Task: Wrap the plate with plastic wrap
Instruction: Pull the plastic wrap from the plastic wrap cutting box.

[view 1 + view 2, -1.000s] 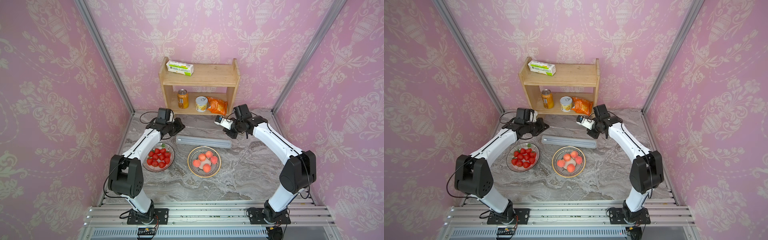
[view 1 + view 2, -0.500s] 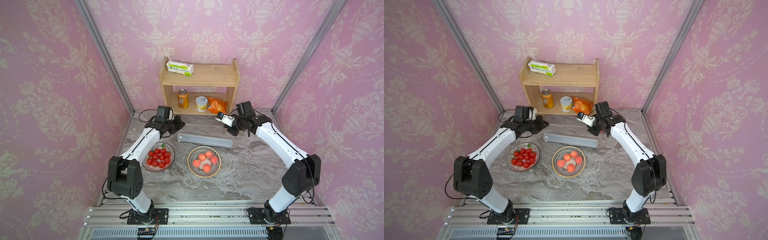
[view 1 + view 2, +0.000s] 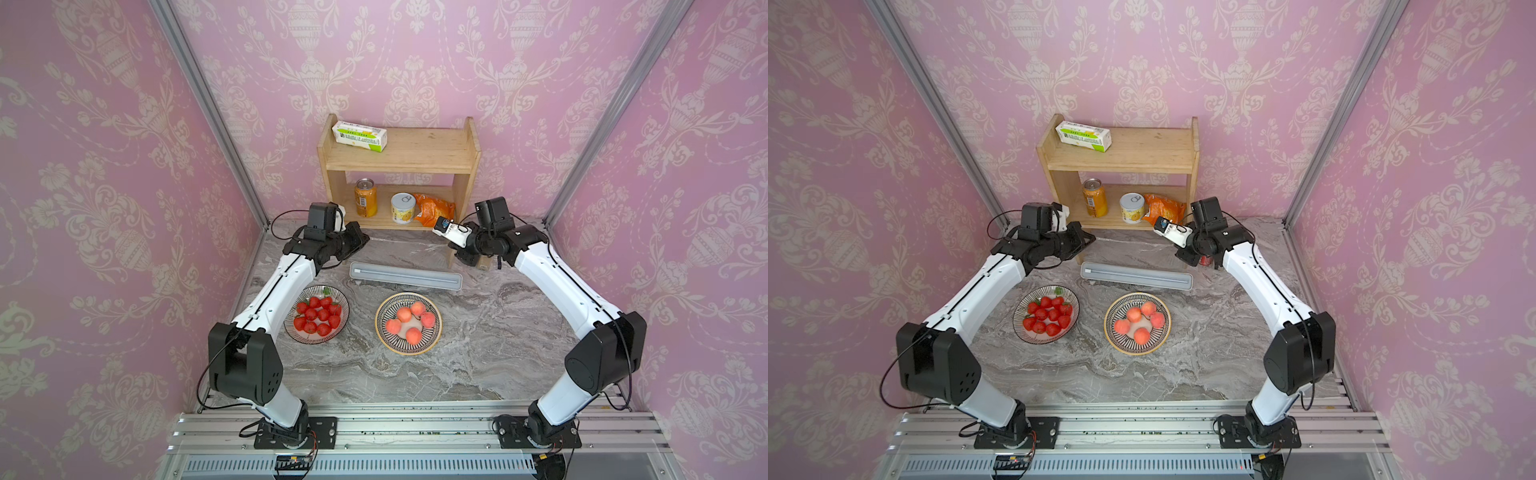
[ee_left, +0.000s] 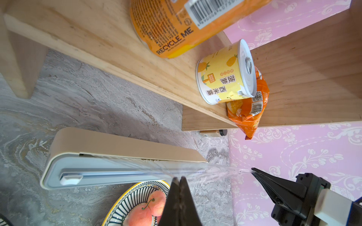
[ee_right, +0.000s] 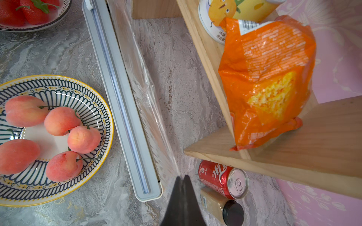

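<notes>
Now I see both arms reaching out near the wooden shelf [image 3: 399, 156]. My left gripper [image 4: 179, 181] is pinched tight on one end of the plastic wrap [image 5: 145, 82]. My right gripper [image 5: 181, 179] is pinched tight on the other end. The clear wrap runs in a shiny sheet from the long cream box [image 3: 405, 280] up to both grippers. The box lies flat on the table [image 3: 478, 365], between the shelf and the plate of peaches [image 3: 382, 338], just beside the plate.
</notes>
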